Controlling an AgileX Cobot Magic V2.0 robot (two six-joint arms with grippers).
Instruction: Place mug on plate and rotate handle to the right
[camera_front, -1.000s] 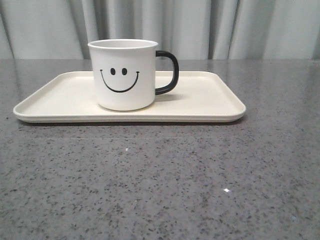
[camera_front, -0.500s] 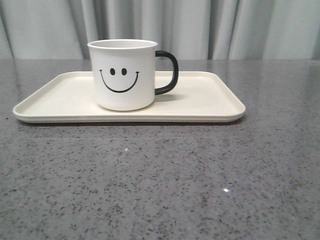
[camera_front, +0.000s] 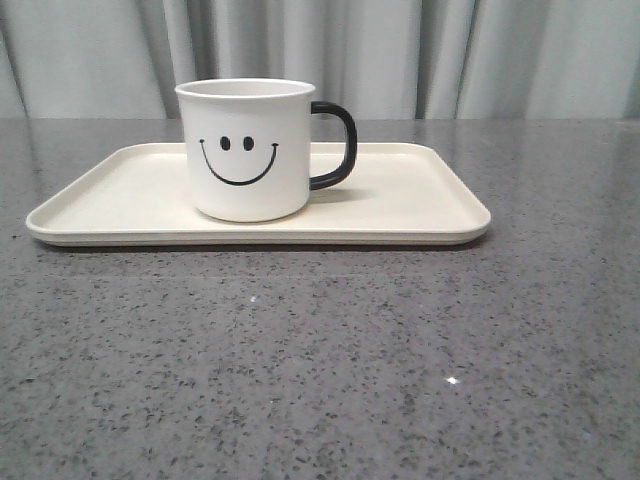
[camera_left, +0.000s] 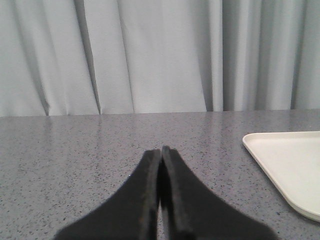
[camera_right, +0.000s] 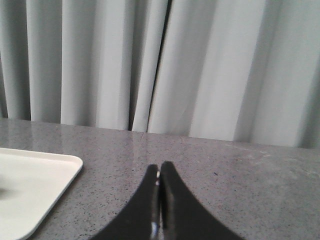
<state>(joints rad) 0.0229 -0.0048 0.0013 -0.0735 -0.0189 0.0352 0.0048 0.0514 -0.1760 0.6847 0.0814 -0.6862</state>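
— Nothing much has shifted since the earlier front pictures: the mug (camera_front: 246, 150) stands where it stood, upright on the plate (camera_front: 420, 205), and the plate lies at the same spot on the worktop (camera_front: 320, 360).

— Where on the plate is it?

— Left of the plate's middle, with bare plate on both sides of it, more on the right. Its base sits inside the low rim, nearer the front long edge than the back one. The smiley face looks toward the camera, and the handle (camera_front: 338, 146) sticks out to the right, over bare plate.

— And the two tools?

— Neither shows in the front view. The left tool (camera_left: 161, 155), seen from its own wrist camera, has its black fingers pressed together with nothing between them. It is above bare grey worktop, and a rounded corner of the plate (camera_left: 290, 165) lies off to one side, apart from the fingers. The right tool (camera_right: 159, 172) is the same: fingers closed tip to tip, holding nothing, with another corner of the plate (camera_right: 35, 185) off to the side.

— Room around the plate?

— Open worktop runs in front of it and past both short ends; a pale curtain (camera_front: 400, 55) hangs behind the far edge.
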